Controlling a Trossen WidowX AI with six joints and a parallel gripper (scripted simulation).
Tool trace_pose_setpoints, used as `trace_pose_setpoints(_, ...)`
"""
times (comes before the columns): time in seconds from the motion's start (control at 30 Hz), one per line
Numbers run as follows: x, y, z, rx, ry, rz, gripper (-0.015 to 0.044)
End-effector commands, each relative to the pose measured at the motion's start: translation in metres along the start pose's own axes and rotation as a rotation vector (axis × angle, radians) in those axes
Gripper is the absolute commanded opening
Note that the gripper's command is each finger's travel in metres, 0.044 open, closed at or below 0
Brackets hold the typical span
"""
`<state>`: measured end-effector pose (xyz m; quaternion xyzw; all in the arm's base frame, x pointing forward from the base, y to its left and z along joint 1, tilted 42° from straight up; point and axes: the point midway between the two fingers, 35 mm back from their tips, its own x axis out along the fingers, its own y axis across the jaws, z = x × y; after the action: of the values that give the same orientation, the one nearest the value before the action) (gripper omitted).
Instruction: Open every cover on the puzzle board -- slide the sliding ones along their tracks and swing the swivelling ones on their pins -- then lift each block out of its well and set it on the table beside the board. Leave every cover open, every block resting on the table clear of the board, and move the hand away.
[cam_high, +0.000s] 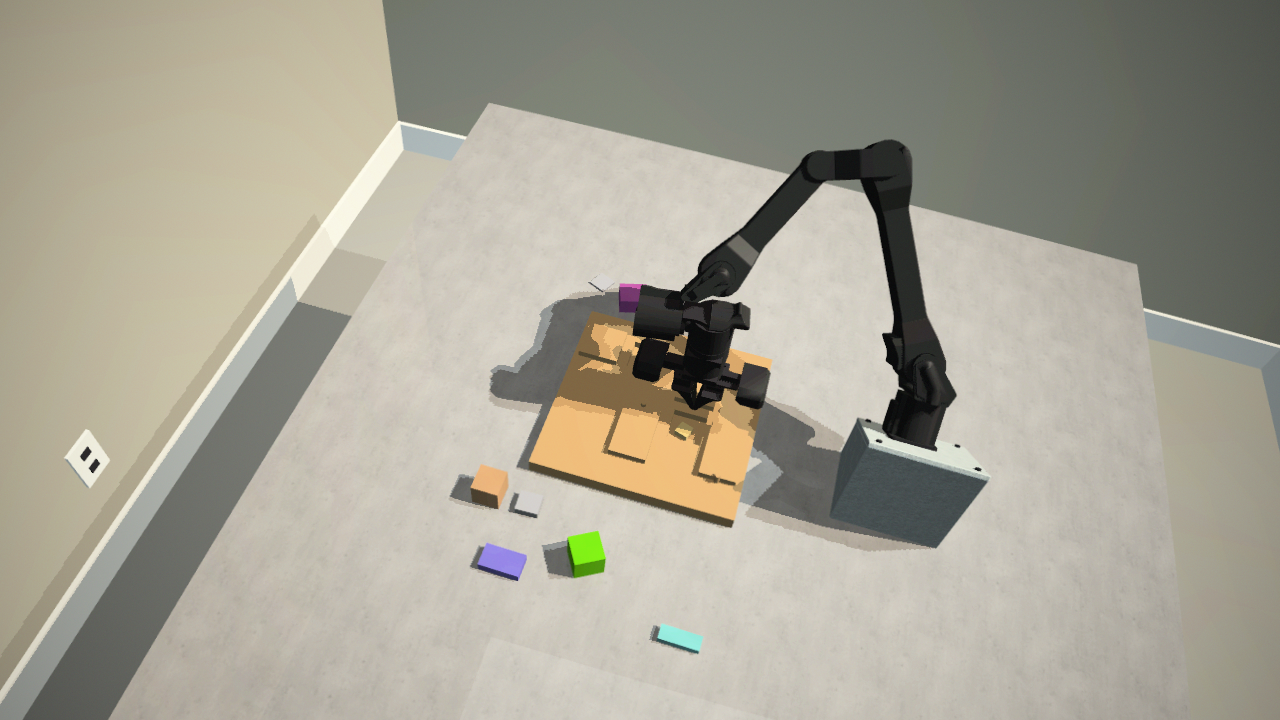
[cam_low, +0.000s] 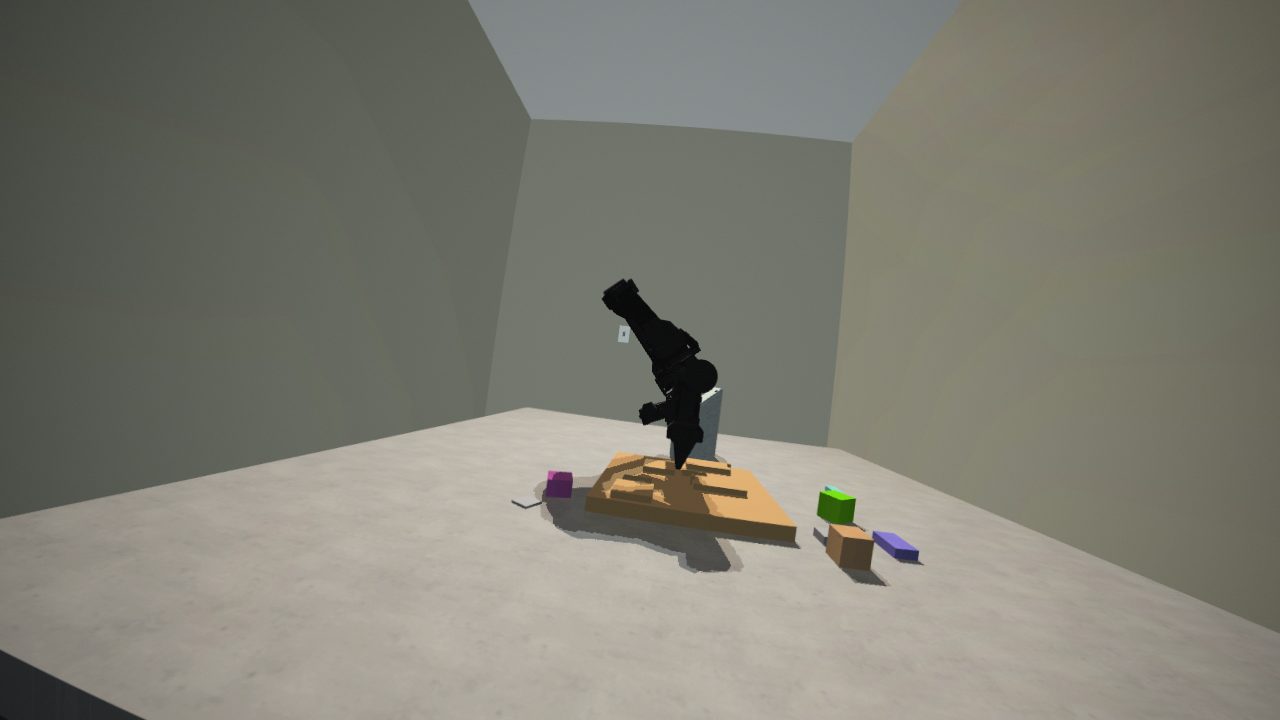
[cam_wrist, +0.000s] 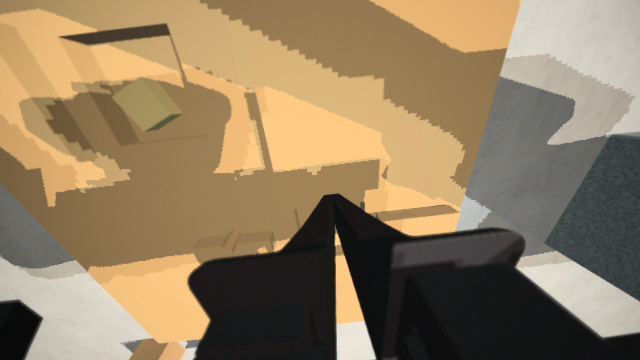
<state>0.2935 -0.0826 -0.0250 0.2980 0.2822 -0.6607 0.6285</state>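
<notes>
The tan puzzle board is partly shaded. My gripper is shut and empty, its tips low over the middle of the board. Raised covers include a front-middle one, a front-right one and one just behind the tips. Another cover is at the back left. A pale yellow-green block shows near the back-left cover; I cannot tell how deep it sits. A yellow patch shows just in front of the tips. The gripper hides part of the board.
A magenta block and a thin grey tile lie behind the board. An orange cube, grey piece, purple bar, green cube and cyan bar lie in front. The arm's base stands right.
</notes>
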Motion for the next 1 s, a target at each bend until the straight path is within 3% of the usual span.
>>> trace_pose_setpoints(0.0, -0.007, 0.002, 0.003, 0.009, -0.007, 0.010, 0.0000)
trace_pose_setpoints(0.97, -0.044, 0.002, 0.007, 0.009, -0.006, 0.009, 0.0000)
